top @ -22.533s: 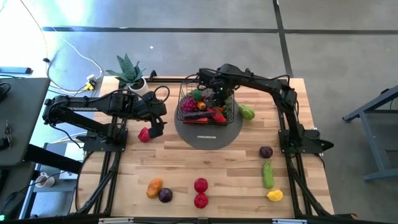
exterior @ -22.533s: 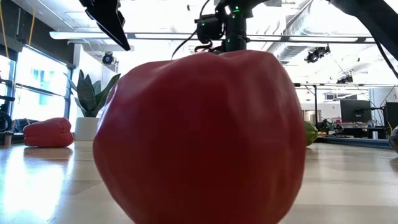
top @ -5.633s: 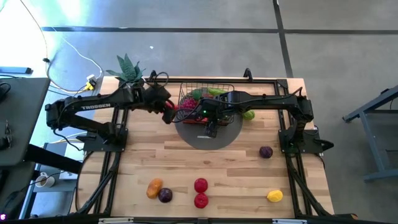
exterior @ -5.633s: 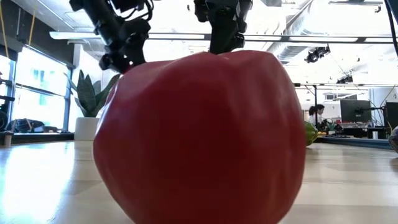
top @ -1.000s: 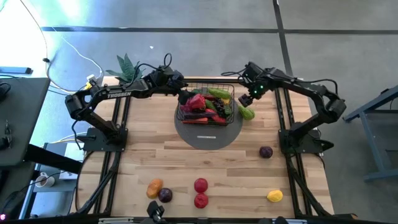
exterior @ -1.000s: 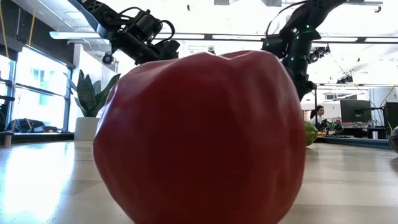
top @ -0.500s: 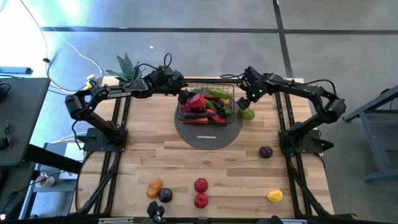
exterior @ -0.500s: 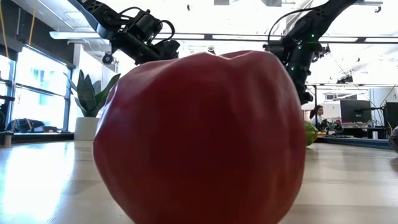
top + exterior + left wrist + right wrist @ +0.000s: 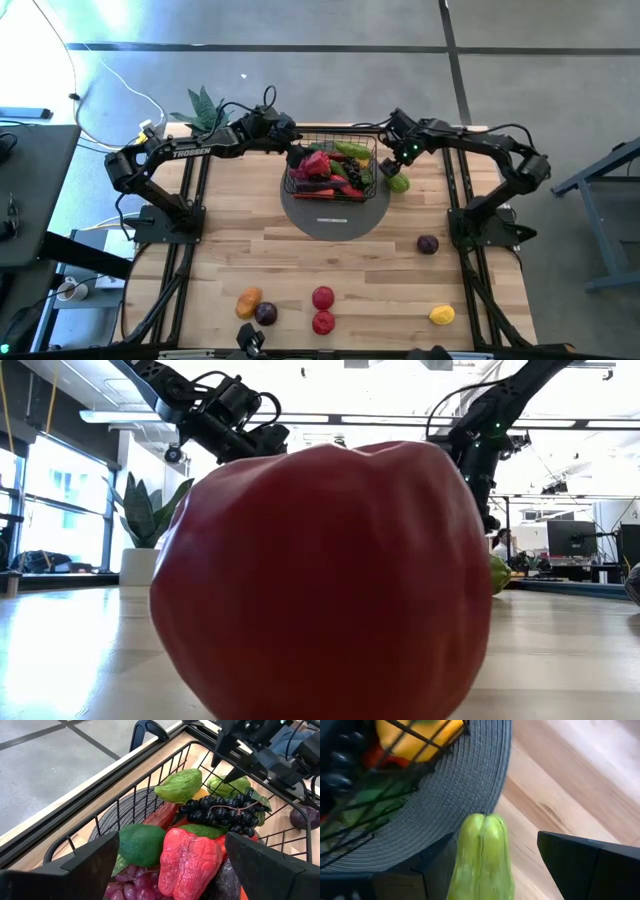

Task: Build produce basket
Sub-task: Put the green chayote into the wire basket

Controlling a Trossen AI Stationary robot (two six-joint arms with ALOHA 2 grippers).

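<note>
Nearest to us in the low view, a big red fruit (image 9: 320,580) fills most of the picture, resting on the wooden surface (image 9: 80,660). From above, we see it belongs to a loose row at the near edge: an orange fruit (image 9: 248,300), a dark purple one (image 9: 265,314), two red ones (image 9: 323,322), and a yellow one (image 9: 441,315). Farther in on the right side, a purple fruit (image 9: 427,244) lies alone.

Beyond that sits the grey round mat (image 9: 334,213) with the basket (image 9: 371,150) on it, heaped with produce: a red pepper (image 9: 190,862), black grapes (image 9: 225,812), an avocado-green fruit (image 9: 142,845) and a pale green one (image 9: 179,785).

Our right gripper (image 9: 398,165) hangs over a light green fruit (image 9: 482,857) lying on the surface just beside the mat's edge; its fingers (image 9: 585,865) are spread apart on either side of the fruit, not touching it. Our left gripper (image 9: 298,152) is at the basket's far left corner, its fingers (image 9: 95,857) apart and empty above the pile.

A potted plant (image 9: 203,108) stands at the far left corner.
</note>
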